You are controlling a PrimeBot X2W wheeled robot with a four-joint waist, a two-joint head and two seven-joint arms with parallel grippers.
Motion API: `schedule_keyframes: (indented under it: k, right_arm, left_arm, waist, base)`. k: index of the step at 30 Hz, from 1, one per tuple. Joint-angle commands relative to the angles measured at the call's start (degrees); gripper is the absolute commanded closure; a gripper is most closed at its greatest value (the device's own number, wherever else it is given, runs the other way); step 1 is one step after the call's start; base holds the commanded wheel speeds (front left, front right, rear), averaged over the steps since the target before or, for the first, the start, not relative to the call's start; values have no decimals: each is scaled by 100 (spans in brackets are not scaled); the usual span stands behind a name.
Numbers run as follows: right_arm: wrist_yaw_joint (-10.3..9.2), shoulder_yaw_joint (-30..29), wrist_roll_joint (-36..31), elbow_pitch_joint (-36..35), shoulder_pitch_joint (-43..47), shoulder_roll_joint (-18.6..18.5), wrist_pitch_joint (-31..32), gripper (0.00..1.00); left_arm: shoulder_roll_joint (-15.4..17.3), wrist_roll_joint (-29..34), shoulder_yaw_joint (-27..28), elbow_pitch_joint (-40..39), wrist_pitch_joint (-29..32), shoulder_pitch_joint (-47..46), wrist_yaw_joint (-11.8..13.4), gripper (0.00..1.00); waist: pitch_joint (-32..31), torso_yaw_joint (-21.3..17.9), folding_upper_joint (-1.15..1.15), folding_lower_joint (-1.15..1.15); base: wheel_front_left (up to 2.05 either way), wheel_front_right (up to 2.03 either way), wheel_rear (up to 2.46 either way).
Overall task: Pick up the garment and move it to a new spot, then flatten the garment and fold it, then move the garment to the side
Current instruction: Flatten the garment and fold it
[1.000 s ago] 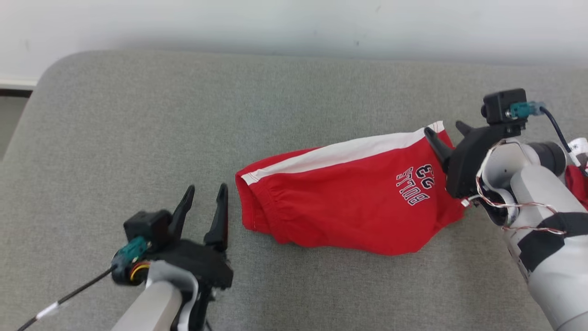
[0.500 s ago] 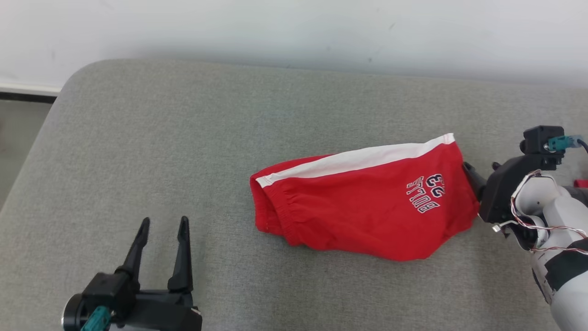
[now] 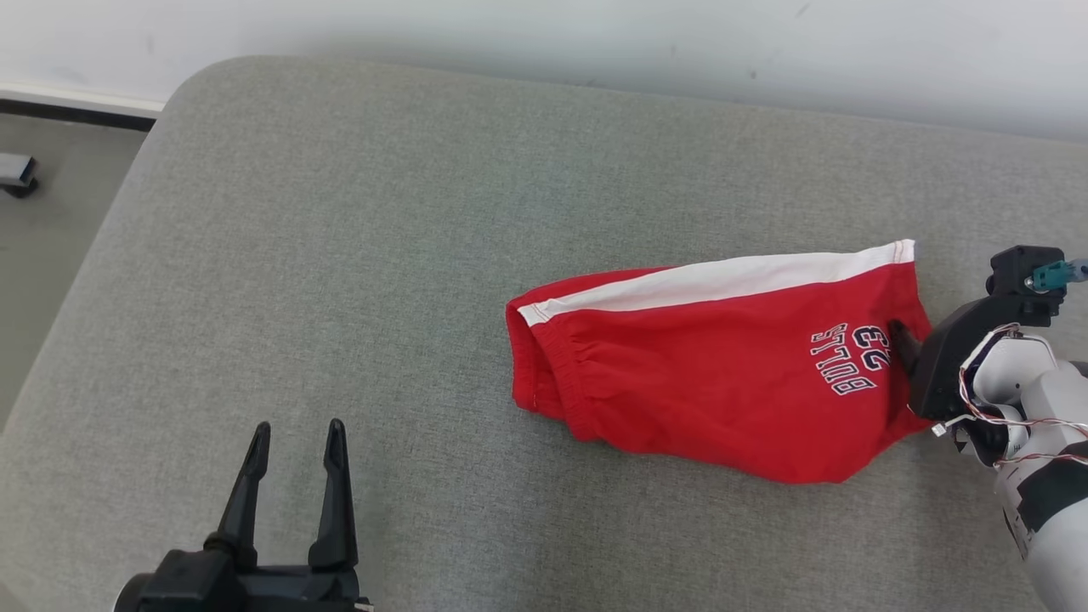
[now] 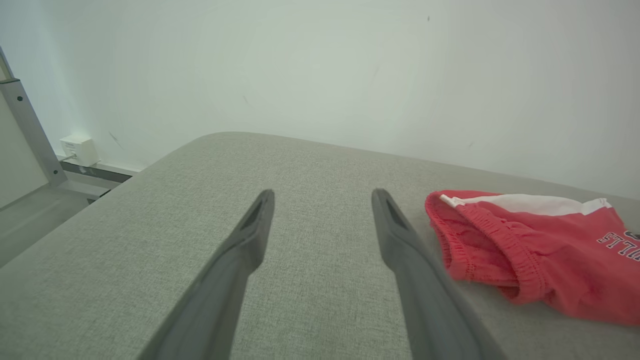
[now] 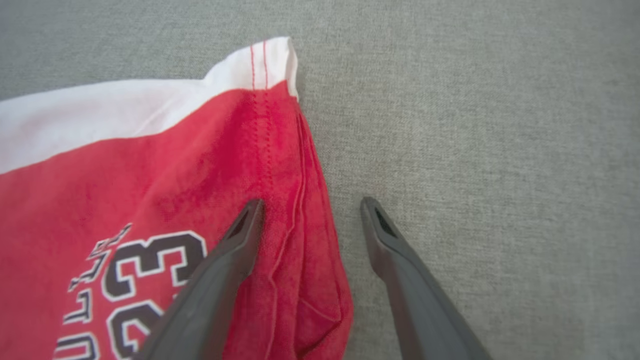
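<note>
On the right half of the grey pad (image 3: pixel 340 255) lie the red shorts (image 3: pixel 714 365). At the pad's right side, the right gripper (image 5: pixel 310 205) has its fingers spread wide across the shorts' hem, holding nothing. Near the pad's front edge, the left gripper (image 3: pixel 293 429) is wide apart and empty.

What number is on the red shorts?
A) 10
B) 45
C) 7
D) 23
D: the dark print on the red shorts reads 23, right beside the word BULLS.
</note>
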Motion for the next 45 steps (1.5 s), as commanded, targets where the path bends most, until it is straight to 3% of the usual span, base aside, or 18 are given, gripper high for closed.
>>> schedule_keyframes:
  k: [1,8,9,10,11,18,25,37,45]
  right_arm:
    - [-14,-49,-75,112,11,53,23,0]
    - [-8,-105,-166,550,161,299,326,0]
    - [0,-74,-132,583,200,357,441,14]
    - [2,-50,-103,577,223,400,505,71]
    - [7,-30,-83,548,246,417,522,100]
    - [0,8,-27,371,410,347,385,100]
    - [-15,-421,39,65,509,123,-179,100]
    - [-14,-1238,-796,-622,784,-402,-329,100]
    - [-14,-1416,-1264,-1743,1034,28,210,100]
  left_arm:
    - [-63,88,56,41,-16,125,-51,0]
    - [-200,196,117,59,-16,202,-218,0]
    - [-208,196,117,65,-16,212,-238,0]
    - [-212,209,116,77,-16,214,-238,0]
    - [-216,219,117,79,-16,214,-245,0]
    - [-233,239,143,140,-16,293,-284,0]
    - [-232,229,98,202,-16,371,-268,0]
    - [-234,49,-137,269,-16,390,-210,0]
    - [-233,51,-230,326,-16,359,-196,0]
  waist:
    - [55,57,0,0]
    - [123,116,0,0]
    - [123,113,0,0]
    - [117,107,0,0]
    - [107,99,0,0]
    - [-47,18,0,0]
    - [-369,-164,0,0]
    - [-599,-460,0,0]
    - [-687,-445,0,0]
  base:
    - [0,0,0]
    - [0,0,0]
    - [0,0,0]
    - [0,0,0]
    - [0,0,0]
    - [0,0,0]
    - [0,0,0]
    - [0,0,0]
    - [0,0,0]
